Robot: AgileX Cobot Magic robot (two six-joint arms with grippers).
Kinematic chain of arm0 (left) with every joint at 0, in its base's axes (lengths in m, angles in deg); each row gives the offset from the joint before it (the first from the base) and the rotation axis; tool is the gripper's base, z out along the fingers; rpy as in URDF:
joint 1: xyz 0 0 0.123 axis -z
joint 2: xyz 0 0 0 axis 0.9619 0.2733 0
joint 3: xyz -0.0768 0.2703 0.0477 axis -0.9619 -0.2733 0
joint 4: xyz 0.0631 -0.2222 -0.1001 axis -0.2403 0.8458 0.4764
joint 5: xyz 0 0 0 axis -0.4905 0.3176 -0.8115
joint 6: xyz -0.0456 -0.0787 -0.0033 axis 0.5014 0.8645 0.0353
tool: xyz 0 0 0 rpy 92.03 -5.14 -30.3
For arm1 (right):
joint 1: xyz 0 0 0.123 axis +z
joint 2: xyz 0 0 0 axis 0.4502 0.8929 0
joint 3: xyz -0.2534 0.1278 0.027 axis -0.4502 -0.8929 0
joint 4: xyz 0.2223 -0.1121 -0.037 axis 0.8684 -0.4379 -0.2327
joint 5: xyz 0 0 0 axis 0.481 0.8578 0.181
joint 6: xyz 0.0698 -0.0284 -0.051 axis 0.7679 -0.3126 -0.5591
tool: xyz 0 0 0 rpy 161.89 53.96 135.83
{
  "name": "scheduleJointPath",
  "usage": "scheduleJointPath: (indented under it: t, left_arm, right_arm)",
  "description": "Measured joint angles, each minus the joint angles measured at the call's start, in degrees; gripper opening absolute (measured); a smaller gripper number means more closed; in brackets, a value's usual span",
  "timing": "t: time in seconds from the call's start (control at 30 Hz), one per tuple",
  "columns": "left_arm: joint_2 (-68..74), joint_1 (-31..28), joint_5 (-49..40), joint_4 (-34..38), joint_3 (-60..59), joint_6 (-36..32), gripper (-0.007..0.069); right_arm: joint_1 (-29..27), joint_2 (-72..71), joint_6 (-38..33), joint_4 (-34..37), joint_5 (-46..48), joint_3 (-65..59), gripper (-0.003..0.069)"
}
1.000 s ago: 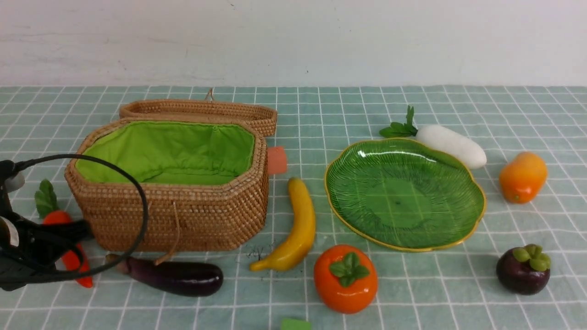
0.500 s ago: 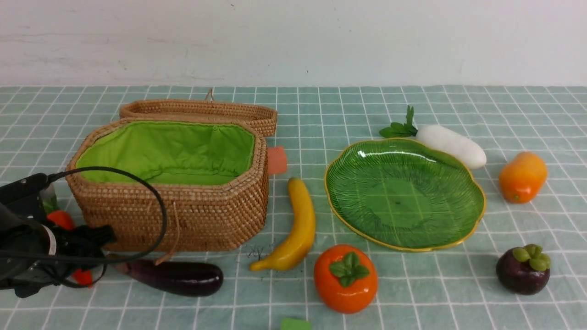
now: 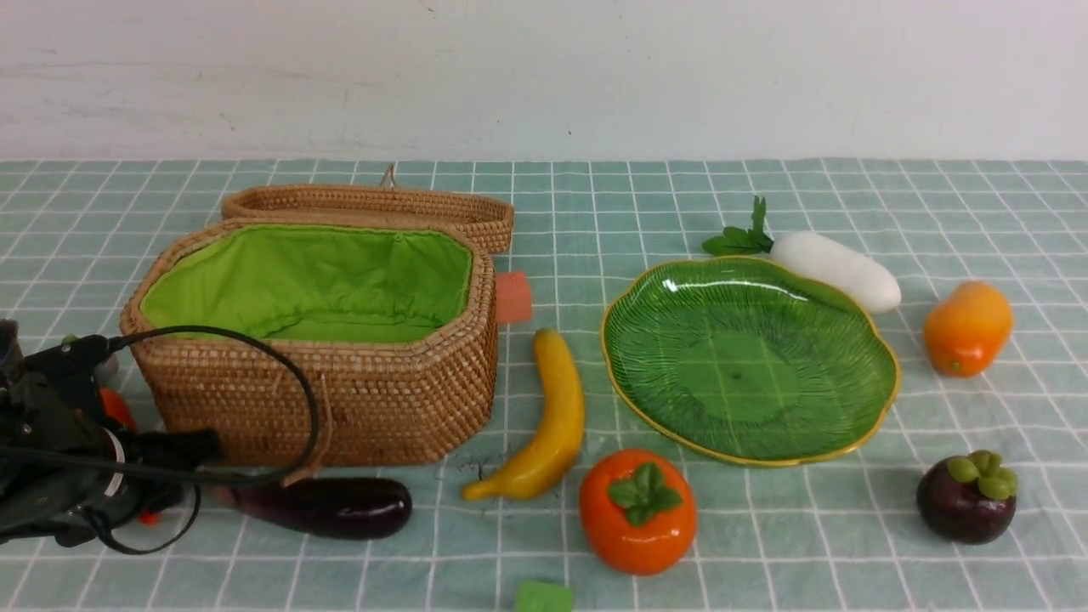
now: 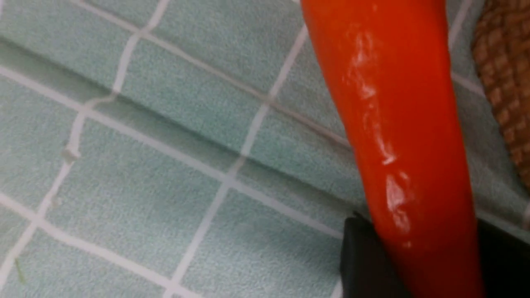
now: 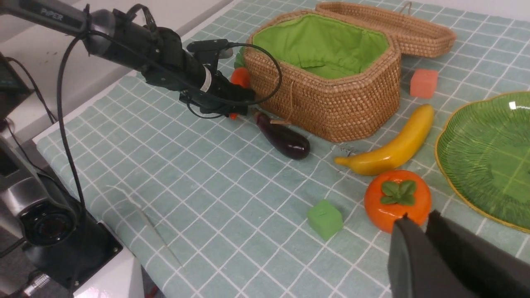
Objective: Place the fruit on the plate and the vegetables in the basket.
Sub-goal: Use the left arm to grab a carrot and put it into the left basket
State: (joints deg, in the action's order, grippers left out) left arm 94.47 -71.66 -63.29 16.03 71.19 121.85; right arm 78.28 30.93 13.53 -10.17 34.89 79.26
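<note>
the left end effector (image 3: 191, 446) sat low on the tabletop (image 3: 595, 212), its jaws closing round the glossy red-orange toy carrot (image 4: 397, 124). in the left wrist view a black pad stood on each side of the carrot's narrow part. the carrot's body ran straight out between the pads, so the grasp crossed its long axis.

the carrot lay on the checked green cloth just beside the near-left corner of the large tan woven wicker basket with the bright green lining (image 3: 340, 399). its pointed tip faced the robot. its thick end ran away along the basket's left wall, apart from the weave.

from the grasp, the basket's open mouth lay up and to the robot's right, over the woven wall. the coming move probably called for a lift clear of the rim before any sideways travel. the long glossy dark purple eggplant (image 3: 331, 507) lay just to the right of the end effector, along the basket's front wall.

the left arm was plainly the nearer one. the right end effector (image 5: 418, 221) hung well apart, clenched on nothing, much higher than the round orange persimmon with the green leaf cap (image 5: 397, 198).
</note>
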Motion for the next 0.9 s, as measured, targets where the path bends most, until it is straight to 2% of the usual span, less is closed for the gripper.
scheduleJointPath:
  t: [0.03, 0.13, 0.37, 0.47, 0.57, 0.63, 0.67, 0.77, 0.8, 0.9]
  left_arm:
    - [0.0, 0.0, -0.5, -0.5, 0.1, 2.1, 0.0239]
    - [-0.2, 0.0, -1.2, -1.0, 0.2, 4.5, 0.0234]
    - [-7.7, 0.0, -7.0, 0.8, -0.4, 5.0, 0.0234]
    - [-15.2, 0.0, -10.2, 2.2, -0.4, 3.0, 0.0234]
    - [-22.0, 0.1, -13.2, 6.0, -0.4, -4.2, 0.0234]
    - [-27.2, 1.4, -14.2, 10.7, -0.4, -16.4, 0.0234]
    - [-30.0, 3.0, -14.4, 14.3, -0.1, -25.6, 0.0234]
    - [-33.0, 6.6, -15.5, 22.0, 1.6, -43.0, 0.0234]
    - [-33.4, 9.1, -16.9, 26.3, 3.8, -56.2, 0.0234]
    - [-31.0, 13.4, -25.1, 36.7, 10.3, -87.3, 0.0234]
  right_arm:
    - [0.0, 0.0, 0.0, 0.3, 0.0, 0.0, 0.0066]
    - [0.0, 0.0, 0.0, 0.5, 0.0, 0.0, 0.0068]
    - [0.0, 0.0, 0.0, 0.7, 0.1, 0.0, 0.0075]
    - [0.0, 0.0, 0.0, 0.7, 0.2, 0.0, 0.0075]
    - [0.0, 0.0, 0.0, 0.6, 0.4, 0.0, 0.0075]
    - [0.0, 0.0, 0.0, 0.2, 0.4, 0.0, 0.0075]
    - [0.0, 0.0, 0.0, -0.5, 0.1, 0.0, 0.0075]
    - [0.0, 0.0, 0.0, -2.3, -1.3, 0.0, 0.0075]
    - [0.0, 0.0, 0.0, -3.2, -2.2, 0.0, 0.0075]
    - [0.0, 0.0, 0.0, -4.8, -3.5, 0.0, 0.0077]
